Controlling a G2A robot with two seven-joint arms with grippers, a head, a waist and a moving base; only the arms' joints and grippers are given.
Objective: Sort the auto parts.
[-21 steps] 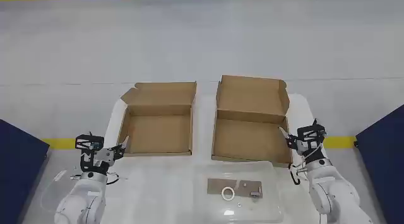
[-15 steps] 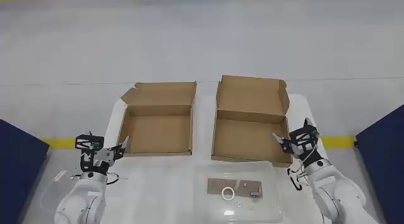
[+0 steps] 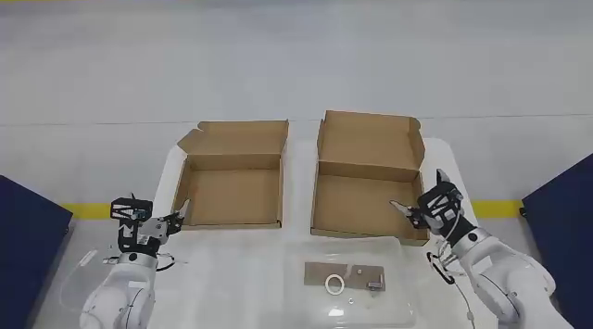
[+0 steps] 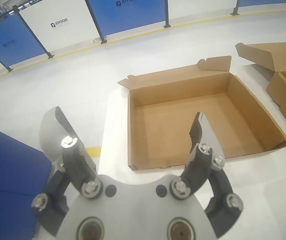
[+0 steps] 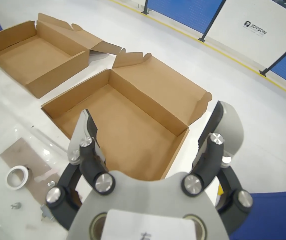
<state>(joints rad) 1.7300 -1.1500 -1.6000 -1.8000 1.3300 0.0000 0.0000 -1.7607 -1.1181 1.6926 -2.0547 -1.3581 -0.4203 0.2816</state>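
Two open cardboard boxes stand side by side on the white table: a left box [image 3: 232, 195] [image 4: 198, 123] and a right box [image 3: 366, 204] [image 5: 123, 123], both bare inside. In front of them lies a clear tray [image 3: 394, 309] holding a brown card [image 3: 345, 275], a white ring [image 3: 334, 284] [image 5: 17, 177] and small metal parts [image 3: 374, 283] [image 5: 16, 205]. My left gripper [image 3: 178, 214] [image 4: 128, 123] hangs open near the left box's front left corner. My right gripper [image 3: 419, 197] [image 5: 153, 118] is open over the right box's front right corner.
A clear plastic sheet [image 3: 79, 273] lies at the table's front left. Blue barriers [image 3: 18, 236] flank the table on both sides. Yellow floor tape [image 3: 88, 209] shows on both sides of the table and runs far behind it, with open floor between.
My right gripper has swung left and slightly forward, from beside the right box's right wall to over its front right corner. The left arm has kept still.
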